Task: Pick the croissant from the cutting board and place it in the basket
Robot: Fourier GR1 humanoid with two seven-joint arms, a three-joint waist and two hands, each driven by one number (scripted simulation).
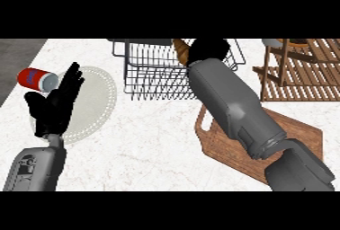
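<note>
My right hand [209, 48] reaches over the black wire basket [149, 74] at the back of the counter, fingers curled round the brown croissant [180, 49], of which only the left end shows beside the hand. My right forearm runs from the lower right up across the wooden cutting board [299, 132] and hides much of it. No croissant lies on the visible part of the board. My left hand [56, 105] rests open at the left, fingers up, over a pale round placemat [100, 96].
A red can with a white end [36, 78] lies at the far left beside the placemat. A wooden slatted rack [302, 67] stands at the back right. The counter's left edge runs diagonally at the upper left.
</note>
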